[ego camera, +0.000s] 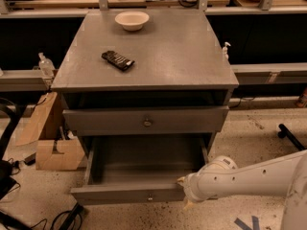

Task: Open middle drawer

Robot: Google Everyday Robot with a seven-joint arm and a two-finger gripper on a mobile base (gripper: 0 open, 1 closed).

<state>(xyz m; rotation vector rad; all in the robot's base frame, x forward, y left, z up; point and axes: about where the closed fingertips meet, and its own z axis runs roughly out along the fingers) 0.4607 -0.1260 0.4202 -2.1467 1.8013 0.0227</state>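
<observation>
At lower right we see the gripper (184, 193), clenched or released we cannot tell, at the right front end of the middle drawer (120, 194), pulled well out beneath 1 closed drawer (105, 121) and the grey surface (182, 47).

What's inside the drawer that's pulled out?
The pulled-out drawer shows only its bare grey floor. Its front panel hides the strip of floor just behind it, and the pincer at its right front corner covers that corner.
</observation>
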